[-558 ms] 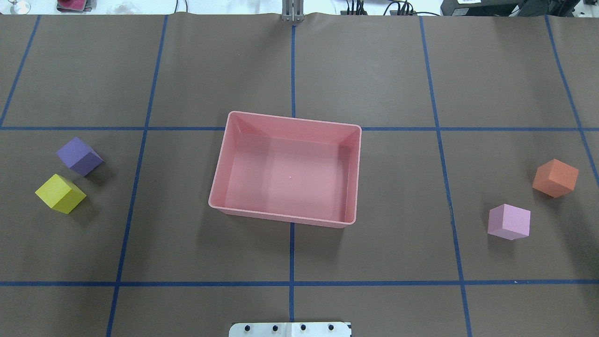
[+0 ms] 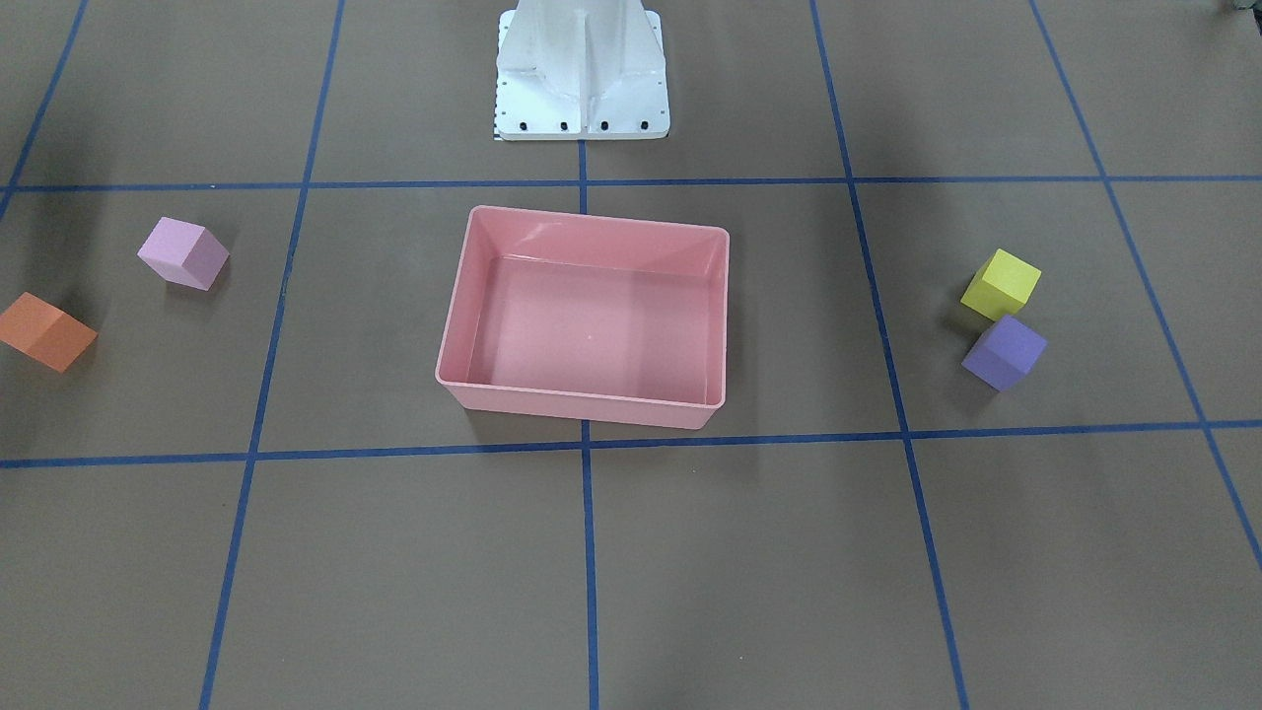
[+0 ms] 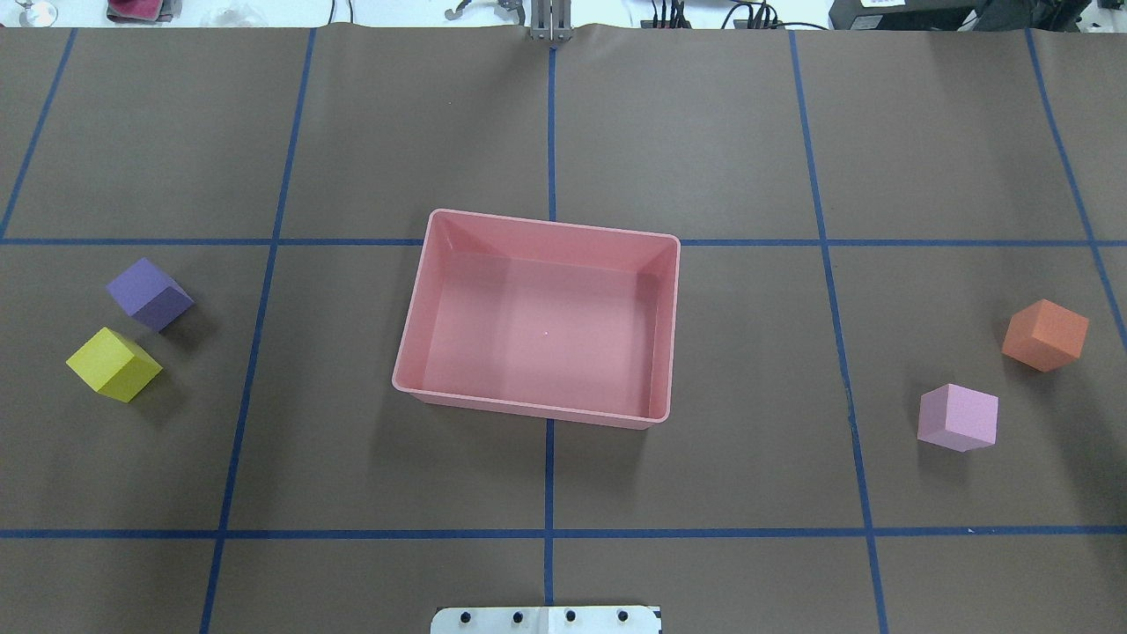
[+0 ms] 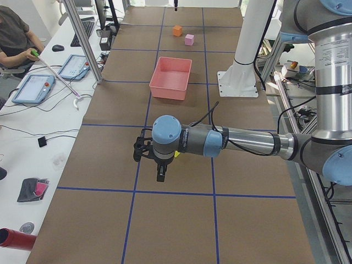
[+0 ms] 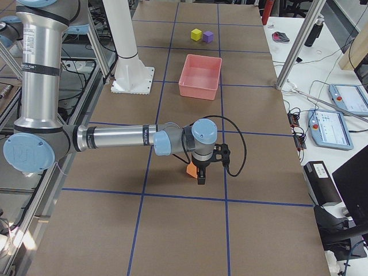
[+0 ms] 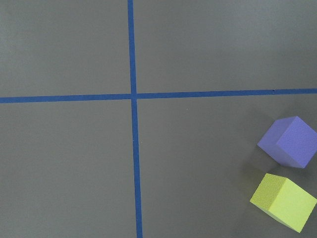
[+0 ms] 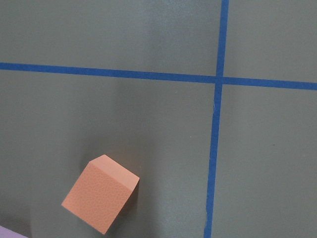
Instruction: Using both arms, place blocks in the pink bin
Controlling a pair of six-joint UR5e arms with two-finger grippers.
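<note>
Left end effector [image 4: 160,176]: fingers pointing down, hanging over the bench [image 3: 704,132]. It shows only in the side view, so I can't tell how far open it is. Yellow block [image 6: 282,202] and purple block [image 6: 290,141] sit on the bench just beside it, low right in its wrist view. They are close together with a small gap.

Right end effector [image 5: 200,177]: same pose, side view only, so its opening can't be told either. Orange block [image 7: 100,193] lies on the bench just beside it, low left in its wrist view. Light pink block [image 3: 957,417] is near, past the orange one and apart from it.

Pink bin [image 3: 546,238]: flat on the bench between the two end effectors and well apart from both, turned slightly off the blue tape grid [image 3: 550,132]. All four blocks lie outside it.
</note>
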